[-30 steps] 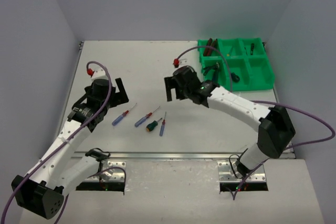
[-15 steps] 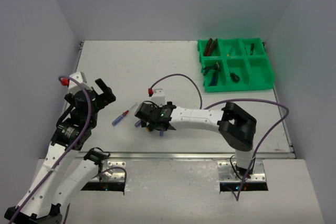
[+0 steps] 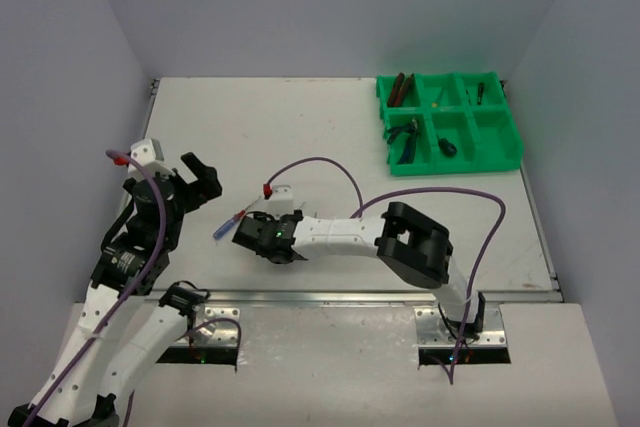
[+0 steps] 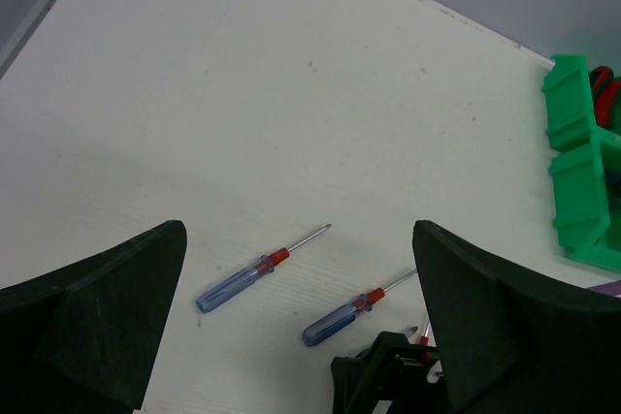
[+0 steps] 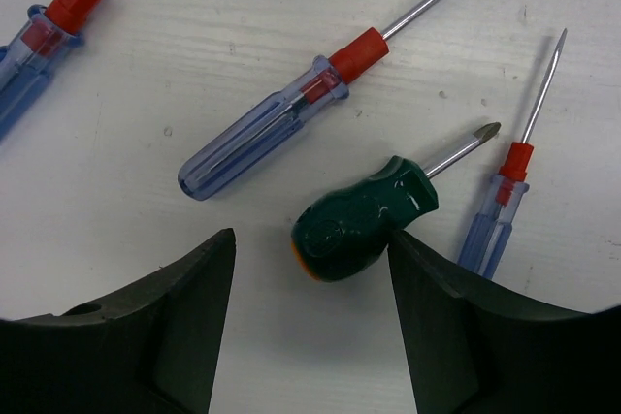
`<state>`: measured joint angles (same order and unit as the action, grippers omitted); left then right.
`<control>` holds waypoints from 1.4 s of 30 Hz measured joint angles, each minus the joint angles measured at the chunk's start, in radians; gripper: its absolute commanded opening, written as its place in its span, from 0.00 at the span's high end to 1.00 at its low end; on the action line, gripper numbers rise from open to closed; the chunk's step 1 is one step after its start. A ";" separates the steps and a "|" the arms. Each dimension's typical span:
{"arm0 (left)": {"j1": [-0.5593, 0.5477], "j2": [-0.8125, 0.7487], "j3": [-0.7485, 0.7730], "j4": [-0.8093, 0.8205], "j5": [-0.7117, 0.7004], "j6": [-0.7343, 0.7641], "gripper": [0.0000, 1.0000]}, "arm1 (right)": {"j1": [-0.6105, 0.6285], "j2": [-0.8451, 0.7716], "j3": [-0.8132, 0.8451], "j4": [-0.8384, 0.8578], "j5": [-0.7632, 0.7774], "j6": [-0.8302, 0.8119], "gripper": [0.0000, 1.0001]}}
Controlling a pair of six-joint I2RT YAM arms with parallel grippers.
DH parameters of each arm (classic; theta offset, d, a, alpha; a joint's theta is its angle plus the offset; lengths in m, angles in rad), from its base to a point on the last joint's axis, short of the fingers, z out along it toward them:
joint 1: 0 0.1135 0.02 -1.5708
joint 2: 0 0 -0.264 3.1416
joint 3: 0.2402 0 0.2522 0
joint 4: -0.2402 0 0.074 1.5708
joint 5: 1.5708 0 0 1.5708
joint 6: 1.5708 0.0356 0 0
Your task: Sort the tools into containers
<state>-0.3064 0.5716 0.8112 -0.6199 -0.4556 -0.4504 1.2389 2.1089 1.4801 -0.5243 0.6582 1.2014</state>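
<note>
Several screwdrivers lie at the table's front middle. In the right wrist view a stubby green-handled screwdriver (image 5: pixel 364 220) lies between my fingers, with its handle against the right finger (image 5: pixel 456 317). A blue-handled screwdriver (image 5: pixel 262 133) lies above it, a thin blue one (image 5: pixel 495 225) to its right, and another blue one (image 5: pixel 34 41) at the top left. My right gripper (image 3: pixel 262 237) is open and low over them. My left gripper (image 3: pixel 198 177) is open and empty, raised to the left. Its view shows two blue screwdrivers (image 4: pixel 254 270) (image 4: pixel 349 310). The green tray (image 3: pixel 505 152) stands far right.
The tray holds red-black pliers (image 3: pixel 400 89), blue-handled pliers (image 3: pixel 405 137) and small screwdrivers (image 3: pixel 480 92) in separate compartments. My right arm (image 3: pixel 340 230) stretches low across the table's front. A purple cable (image 3: pixel 320 165) loops above it. Grey walls enclose the table.
My right gripper has swung from the table's middle down and left onto the screwdriver group. My left arm has risen a little.
</note>
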 measured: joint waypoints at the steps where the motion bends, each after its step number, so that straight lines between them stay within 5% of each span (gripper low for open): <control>1: -0.001 0.000 0.000 0.002 0.009 0.002 0.00 | 0.003 0.012 0.015 -0.012 0.003 0.008 0.35; 11: -0.032 -0.014 -0.002 0.011 0.058 0.016 0.00 | 0.007 0.081 0.050 -0.095 0.024 0.092 0.34; 17: -0.047 -0.021 -0.004 0.016 0.064 0.023 0.00 | 0.007 0.102 0.081 -0.119 0.042 0.116 0.16; 21: -0.056 -0.031 -0.007 0.017 0.064 0.024 0.00 | 0.006 0.119 0.110 -0.115 0.036 0.111 0.14; 33: -0.060 -0.033 -0.008 0.017 0.063 0.024 0.00 | -0.046 0.093 0.072 -0.102 0.032 0.230 0.21; 42: -0.061 -0.033 -0.008 0.017 0.063 0.024 0.00 | -0.073 0.092 0.072 -0.093 0.021 0.274 0.39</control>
<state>-0.3679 0.5385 0.8036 -0.6029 -0.3923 -0.4267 1.1664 2.2005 1.5521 -0.6175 0.6791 1.4750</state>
